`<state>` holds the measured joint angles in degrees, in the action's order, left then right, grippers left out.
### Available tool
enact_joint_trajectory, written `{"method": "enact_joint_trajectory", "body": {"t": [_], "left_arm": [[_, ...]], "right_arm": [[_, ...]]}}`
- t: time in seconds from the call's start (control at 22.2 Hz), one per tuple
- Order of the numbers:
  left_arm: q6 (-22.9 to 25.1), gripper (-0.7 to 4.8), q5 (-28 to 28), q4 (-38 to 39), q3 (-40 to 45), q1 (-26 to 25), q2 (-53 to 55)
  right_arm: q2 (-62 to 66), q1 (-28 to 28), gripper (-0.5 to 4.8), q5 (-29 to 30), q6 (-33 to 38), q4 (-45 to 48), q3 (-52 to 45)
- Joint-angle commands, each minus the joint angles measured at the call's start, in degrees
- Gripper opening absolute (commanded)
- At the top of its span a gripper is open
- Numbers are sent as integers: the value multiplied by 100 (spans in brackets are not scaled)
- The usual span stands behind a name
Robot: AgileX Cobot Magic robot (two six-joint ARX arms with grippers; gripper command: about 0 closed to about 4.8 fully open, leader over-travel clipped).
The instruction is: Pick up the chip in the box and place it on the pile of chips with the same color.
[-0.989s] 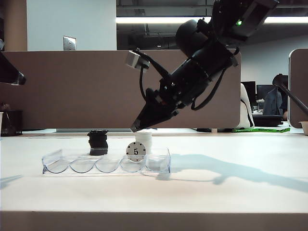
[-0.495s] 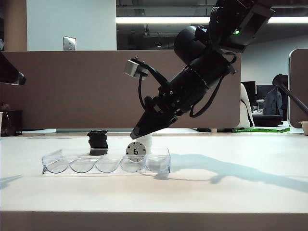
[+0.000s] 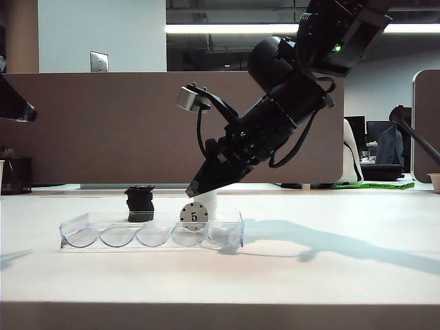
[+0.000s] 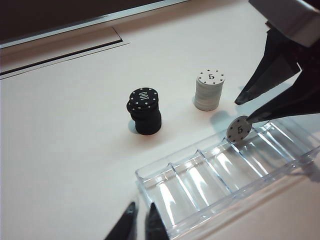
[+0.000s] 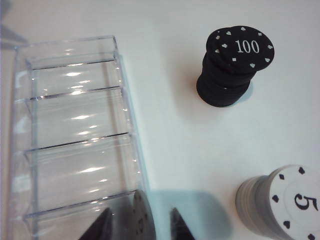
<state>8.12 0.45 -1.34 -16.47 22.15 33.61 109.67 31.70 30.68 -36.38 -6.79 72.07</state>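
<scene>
The white chip (image 3: 194,216) marked "5" stands on edge in a slot near the right end of the clear box (image 3: 82,232). My right gripper (image 3: 190,192) points down at it, open, its tips just above the chip's top edge. In the right wrist view the chip (image 5: 142,220) shows at a slant between the two fingers (image 5: 102,226). The pile of white chips (image 3: 209,201) stands just behind the box, also in the left wrist view (image 4: 209,90). My left gripper (image 4: 140,212) hovers off to the left of the box with its fingertips close together and nothing between them.
A stack of black "100" chips (image 3: 140,203) stands behind the box, left of the white pile (image 5: 282,205). The box's other slots (image 5: 75,125) hold nothing. A brown partition runs along the back of the table.
My right gripper has sunk a little toward the chip and stayed open. The chip, both stacks and the left arm have not moved.
</scene>
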Motion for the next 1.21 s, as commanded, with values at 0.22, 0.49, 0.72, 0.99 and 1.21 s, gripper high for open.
{"method": "enact_joint_trajectory", "body": {"t": [0.22, 0.49, 0.72, 0.99, 1.21], "left_arm": [[0, 30, 20, -50, -17, 0, -9], [0, 30, 20, -50, -17, 0, -9], [0, 30, 20, -50, -17, 0, -9], [0, 30, 20, -52, -17, 0, -9], [2, 30, 17, -52, -17, 0, -9]], "right_arm": [[140, 2, 153, -107, -11, 116, 26], [225, 2, 153, -122, -7, 125, 26], [245, 2, 148, -120, -7, 127, 26], [245, 2, 147, -120, -7, 146, 26], [245, 2, 93, -120, -9, 151, 26]]}}
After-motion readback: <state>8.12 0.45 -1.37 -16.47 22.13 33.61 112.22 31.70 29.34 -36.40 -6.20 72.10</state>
